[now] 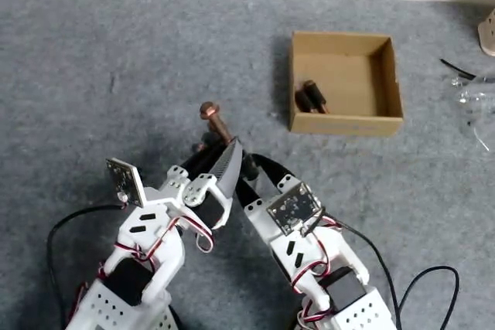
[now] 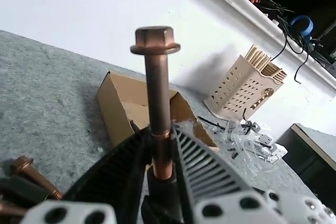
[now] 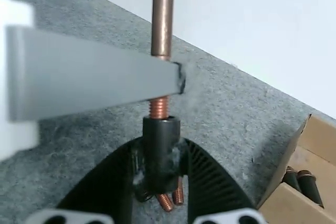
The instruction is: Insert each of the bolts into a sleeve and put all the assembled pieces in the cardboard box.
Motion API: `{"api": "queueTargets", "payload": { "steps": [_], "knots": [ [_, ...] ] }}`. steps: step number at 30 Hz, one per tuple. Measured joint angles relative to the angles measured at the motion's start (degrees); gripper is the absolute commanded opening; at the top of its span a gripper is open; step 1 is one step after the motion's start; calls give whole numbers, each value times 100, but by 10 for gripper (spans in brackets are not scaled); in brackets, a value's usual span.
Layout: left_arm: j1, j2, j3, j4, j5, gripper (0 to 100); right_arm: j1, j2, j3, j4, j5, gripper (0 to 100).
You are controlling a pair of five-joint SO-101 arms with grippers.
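I am at the insertion step: my left jaws grip the copper bolt (image 2: 157, 77), my right jaws grip the black sleeve (image 3: 161, 145) above the desk (image 1: 77, 75), with the thread just entering. Next, I think, I must push it straight in.

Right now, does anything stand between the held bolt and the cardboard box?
Nothing visible does: only bare carpet lies between the bolt and the cardboard box, which has room beside two pieces inside.

The left arm (image 1: 147, 245) and right arm (image 1: 309, 249) lean together, both sets of jaws clamped tight.
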Motion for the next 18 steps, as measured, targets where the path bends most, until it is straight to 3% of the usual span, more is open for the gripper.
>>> {"api": "queueTargets", "payload": {
  "steps": [18],
  "knots": [
    [246, 35, 0, 237, 0, 6, 9, 0, 0, 0, 0, 5]
  ]
}}
